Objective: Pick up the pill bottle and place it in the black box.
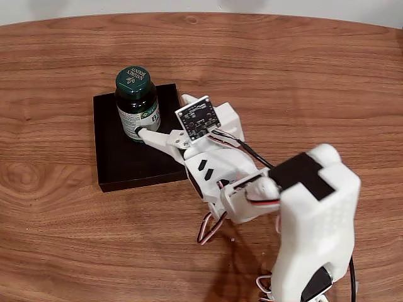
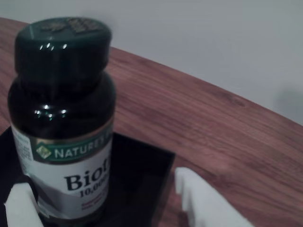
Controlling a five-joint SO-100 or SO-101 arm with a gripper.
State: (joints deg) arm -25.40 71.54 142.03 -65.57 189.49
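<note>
White and plastic, the hand (image 1: 153, 129) is held up beside the pill bottle (image 1: 136, 100), which stands upright inside the black box (image 1: 126, 160), toward the box's far side in the fixed view. One pale finger (image 1: 151, 137) reaches to the bottle at its label; in the wrist view a fingertip (image 2: 19, 205) shows at the bottle's lower left and the other (image 2: 199, 198) stands well apart on the bottle's right, outside the box wall, so the jaws are spread and hold nothing. Judging from that, the placing looks done and the release is the step in hand; the next move calls for drawing the hand back and up from the bottle without brushing it, since a tall narrow bottle on a flat floor could tip if the near finger catches the label. Whether that finger actually touches the bottle I cannot tell. Dark glossy amber-green forms the bottle, round-shouldered and catching small highlights, and a ribbed dark green cap (image 1: 133, 77) with raised lettering tops it; a smooth white-and-green printed label wraps its lower half. Matte, shallow and rectangular, the box has thin low walls and is much wider than the bottle. Around the box the worktop (image 1: 302, 75) is warm wood-grain laminate with long flowing figure. To the right of the bottle in the fixed view, the arm's white shell carries a small circuit board (image 1: 198, 118) and loose wires.
</note>
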